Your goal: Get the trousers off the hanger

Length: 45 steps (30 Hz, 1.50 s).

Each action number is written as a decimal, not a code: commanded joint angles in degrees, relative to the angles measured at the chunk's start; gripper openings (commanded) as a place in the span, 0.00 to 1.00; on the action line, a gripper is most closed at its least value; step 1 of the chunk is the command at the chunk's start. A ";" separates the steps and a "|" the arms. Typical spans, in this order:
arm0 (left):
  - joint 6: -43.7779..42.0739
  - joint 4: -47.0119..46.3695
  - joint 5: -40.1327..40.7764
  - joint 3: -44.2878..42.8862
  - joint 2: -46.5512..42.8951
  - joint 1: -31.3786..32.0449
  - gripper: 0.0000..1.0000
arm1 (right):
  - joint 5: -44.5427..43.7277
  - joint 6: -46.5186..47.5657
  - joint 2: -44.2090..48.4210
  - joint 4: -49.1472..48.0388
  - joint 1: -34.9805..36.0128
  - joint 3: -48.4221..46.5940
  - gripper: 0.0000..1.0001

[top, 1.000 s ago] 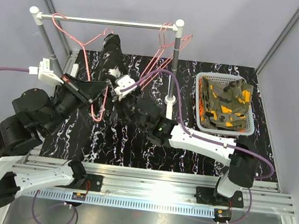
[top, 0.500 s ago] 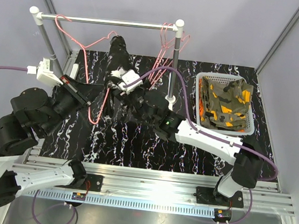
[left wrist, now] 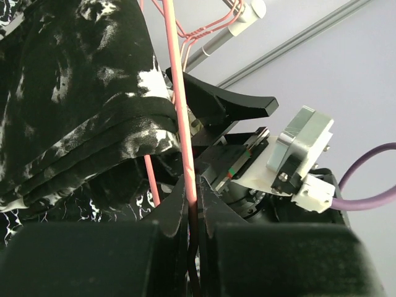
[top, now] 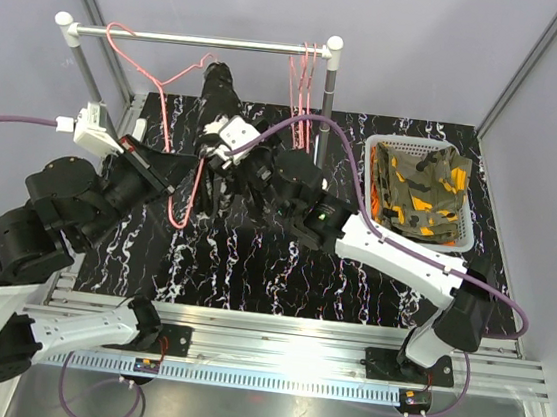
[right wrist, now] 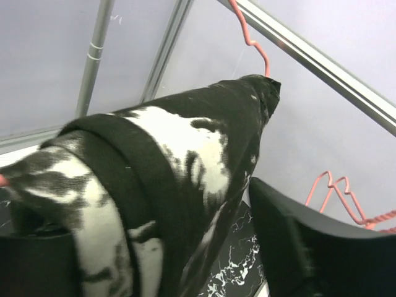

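Note:
Black trousers [top: 217, 86] with white speckles hang over a pink wire hanger [top: 158, 84] whose hook is on the rail. My left gripper [top: 182, 186] is shut on the hanger's lower wire; the left wrist view shows the wire [left wrist: 179, 93] pinched between the jaws [left wrist: 193, 198], with the trousers [left wrist: 74, 105] to its left. My right gripper [top: 218, 161] reaches in from the right and is closing on the hanging trousers. In the right wrist view the cloth [right wrist: 154, 185] fills the jaws and hides the left finger. The right finger [right wrist: 291, 235] has its tip against the cloth.
The rail [top: 207, 41] stands on two posts at the back, with more pink hangers [top: 302, 70] bunched at its right end. A white basket [top: 370, 179] at the right holds camouflage trousers [top: 417, 189]. The table top is black marble.
My right arm has reached back and left to the hanging trousers, and its jaws are closing in on them. The left gripper has kept its hold on the hanger.

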State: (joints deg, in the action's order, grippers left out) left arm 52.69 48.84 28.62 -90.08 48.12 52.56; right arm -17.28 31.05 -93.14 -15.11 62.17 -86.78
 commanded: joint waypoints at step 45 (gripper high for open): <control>11.12 0.64 3.54 42.97 -16.74 0.18 0.00 | -11.54 12.71 6.38 19.59 -0.74 -45.57 0.00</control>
State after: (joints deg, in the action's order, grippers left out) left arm 63.07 49.76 28.23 -45.98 31.97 52.51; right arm -27.51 44.36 -94.89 6.42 61.49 -125.19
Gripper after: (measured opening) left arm 0.027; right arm 0.169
